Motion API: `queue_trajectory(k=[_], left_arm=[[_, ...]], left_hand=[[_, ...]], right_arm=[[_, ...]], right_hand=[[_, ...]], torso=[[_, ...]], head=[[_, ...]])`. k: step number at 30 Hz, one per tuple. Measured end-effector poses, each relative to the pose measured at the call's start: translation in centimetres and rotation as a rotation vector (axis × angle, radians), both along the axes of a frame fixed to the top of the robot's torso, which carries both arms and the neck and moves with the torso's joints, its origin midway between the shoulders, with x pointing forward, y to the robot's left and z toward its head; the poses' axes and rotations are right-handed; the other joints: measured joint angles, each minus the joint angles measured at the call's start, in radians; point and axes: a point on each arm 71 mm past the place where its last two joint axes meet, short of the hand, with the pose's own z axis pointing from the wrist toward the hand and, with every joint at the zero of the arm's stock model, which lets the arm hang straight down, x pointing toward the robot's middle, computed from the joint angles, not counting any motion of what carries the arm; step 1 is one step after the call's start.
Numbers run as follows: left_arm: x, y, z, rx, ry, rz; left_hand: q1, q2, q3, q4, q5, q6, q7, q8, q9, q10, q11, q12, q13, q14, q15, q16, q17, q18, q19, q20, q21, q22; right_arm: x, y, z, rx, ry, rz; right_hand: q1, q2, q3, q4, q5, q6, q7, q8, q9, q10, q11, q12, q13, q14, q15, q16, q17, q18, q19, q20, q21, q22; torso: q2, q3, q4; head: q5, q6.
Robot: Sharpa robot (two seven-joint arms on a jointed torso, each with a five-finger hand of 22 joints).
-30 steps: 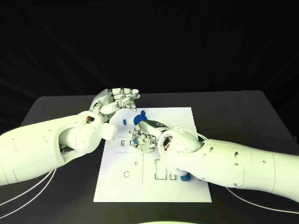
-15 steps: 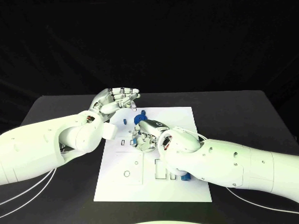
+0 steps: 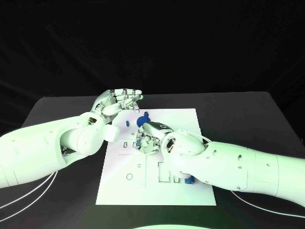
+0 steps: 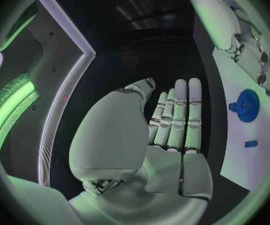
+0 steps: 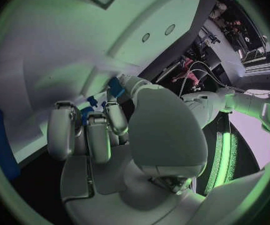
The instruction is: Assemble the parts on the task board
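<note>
Blue gear (image 3: 143,118) sat on the task board (image 3: 194,191); right hand (image 3: 148,139) pinched a small blue part (image 5: 115,86) (unseated, apparently), left hand (image 3: 118,101) lay empty, fingers straight.

White task board (image 3: 194,119) lies flat mid-table before me. A round blue gear part (image 3: 143,116) sits near its far edge; another blue part (image 3: 189,181) at its near right.

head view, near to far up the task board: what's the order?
Near edge of the task board → small blue part by the right forearm → right hand curled above the board → blue gear-like part → left hand at the board's far corner, holding nothing.
</note>
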Motion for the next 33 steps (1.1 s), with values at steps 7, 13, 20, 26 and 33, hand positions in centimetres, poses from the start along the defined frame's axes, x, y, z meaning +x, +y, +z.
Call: queue_trajectory(k=[7, 13, 20, 26, 33], left_arm=[[0.02, 0.03, -0.01, 0.000, 0.000, 0.000], [0.06, 0.08, -0.03, 0.001, 0.001, 0.002], [0.08, 0.10, -0.05, 0.002, 0.002, 0.002], [0.09, 0.11, -0.06, 0.002, 0.003, 0.002], [0.27, 0.48, -0.16, 0.007, 0.004, 0.011]], left_hand=[[0.000, 0.000, 0.000, 0.000, 0.000, 0.000, 0.000, 0.000, 0.000, 0.000, 0.000, 0.000, 0.000, 0.000, 0.000, 0.000, 0.000, 0.000, 0.000, 0.000, 0.000, 0.000], [0.000, 0.000, 0.000, 0.000, 0.000, 0.000, 0.000, 0.000, 0.000, 0.000, 0.000, 0.000, 0.000, 0.000, 0.000, 0.000, 0.000, 0.000, 0.000, 0.000, 0.000, 0.000], [0.000, 0.000, 0.002, -0.002, 0.000, 0.000, 0.000, 0.000, 0.000, 0.000, 0.000, 0.000, 0.000, 0.000, 0.000, 0.004, 0.000, 0.000, -0.004, 0.004, 0.000, 0.001], [0.000, 0.000, 0.003, -0.003, 0.000, 0.000, 0.000, 0.000, 0.000, 0.000, 0.000, 0.000, 0.000, 0.000, 0.000, 0.004, 0.000, 0.000, -0.004, 0.004, 0.000, 0.002], [0.000, 0.000, 0.003, -0.003, -0.001, 0.000, 0.000, 0.000, 0.000, 0.001, 0.001, 0.000, 0.000, 0.000, 0.000, 0.004, -0.001, 0.000, -0.007, 0.000, 0.005, 0.002]], right_arm=[[0.02, -0.04, -0.08, -0.001, 0.001, -0.002], [0.06, -0.08, -0.10, 0.002, -0.001, -0.004], [0.08, -0.09, -0.06, 0.007, -0.005, -0.005], [0.09, -0.15, -0.05, 0.013, -0.009, -0.007], [-0.31, -0.36, 0.23, 0.042, -0.022, -0.005]], right_hand=[[-0.010, -0.011, -0.010, 0.010, 0.000, -0.015, 0.008, -0.010, -0.006, -0.012, 0.005, -0.010, -0.012, 0.000, 0.000, 0.000, 0.000, 0.000, 0.000, 0.000, -0.011, 0.000], [-0.017, -0.017, -0.026, 0.013, 0.000, -0.040, 0.012, -0.020, -0.015, -0.025, 0.011, -0.017, -0.020, 0.000, 0.000, 0.000, 0.000, 0.000, -0.004, 0.004, -0.015, 0.000], [-0.017, -0.017, -0.031, 0.013, 0.000, -0.044, 0.015, -0.020, -0.017, -0.029, 0.014, -0.017, -0.022, 0.000, 0.000, 0.000, 0.001, 0.000, -0.004, 0.004, -0.015, 0.000], [-0.013, -0.022, -0.038, 0.020, 0.000, -0.051, 0.015, -0.024, -0.019, -0.033, 0.011, -0.021, -0.025, 0.003, 0.003, 0.000, 0.001, 0.000, -0.004, 0.004, -0.021, 0.000], [0.014, -0.008, -0.209, 0.033, -0.143, -0.108, 0.029, -0.050, -0.041, -0.075, 0.028, -0.043, -0.050, 0.002, 0.021, 0.000, 0.001, 0.000, -0.021, 0.021, -0.052, 0.000]], torso=[[0.000, 0.0004, -0.0003], [0.000, 0.0003, -0.0006], [0.000, 0.0003, -0.0004], [0.000, 0.0003, -0.0002], [-0.001, 0.0005, -0.0004]], head=[[0.000, -0.001], [0.000, -0.001], [-0.001, 0.000], [-0.002, 0.000], [0.000, -0.001]])
